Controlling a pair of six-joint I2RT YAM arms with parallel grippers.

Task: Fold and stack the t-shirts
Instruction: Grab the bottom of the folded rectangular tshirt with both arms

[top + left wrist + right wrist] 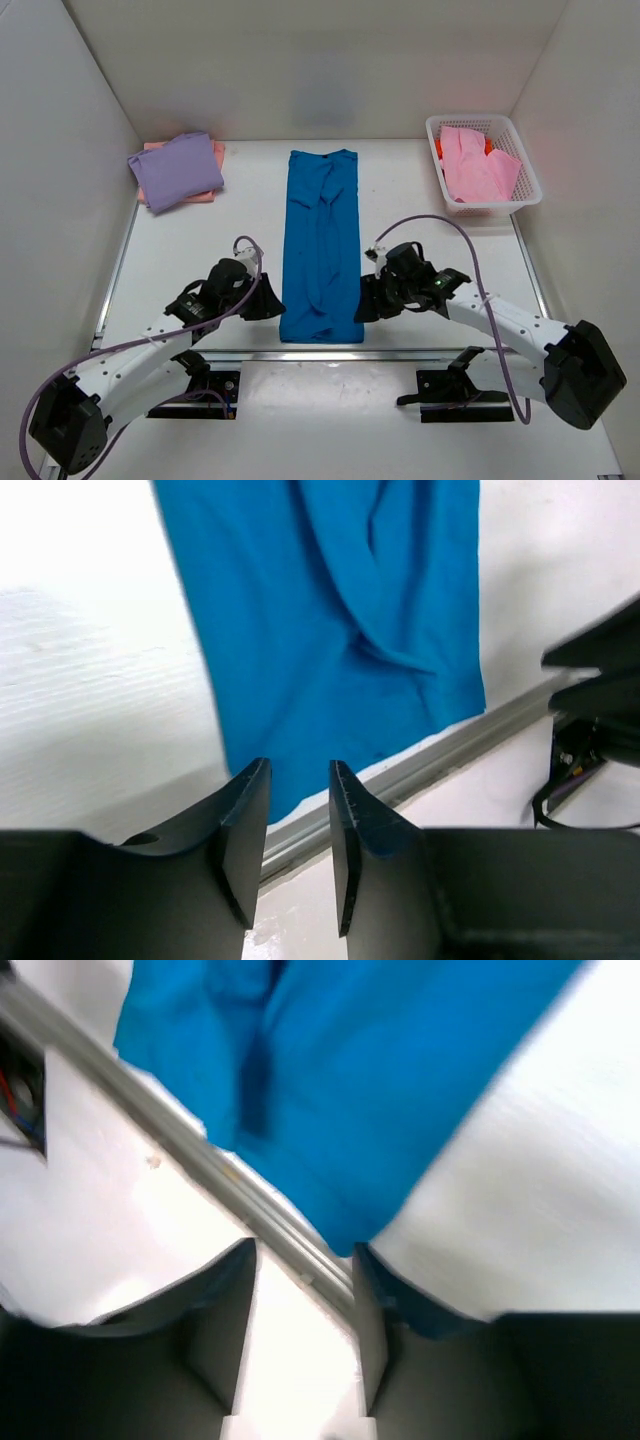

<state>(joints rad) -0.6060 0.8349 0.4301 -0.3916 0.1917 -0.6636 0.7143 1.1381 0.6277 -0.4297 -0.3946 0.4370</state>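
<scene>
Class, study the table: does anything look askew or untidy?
The lavender shirt sits skewed on the salmon shirt at far left, so their corners do not match. The blue shirt, folded into a strip, is rumpled near its far end.

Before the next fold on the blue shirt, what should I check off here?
1. Blue t-shirt lies flat as a long strip: ok.
2. Left hand open, empty, at its near left corner: ok.
3. Right hand open, empty, at the near right corner: ok, though that view is blurred.
4. Near hem clear of the metal rail: ok.
5. Lavender t-shirt folded on the salmon t-shirt, far left: ok.
6. Basket emptied: not ok, pink t-shirt inside.
</scene>
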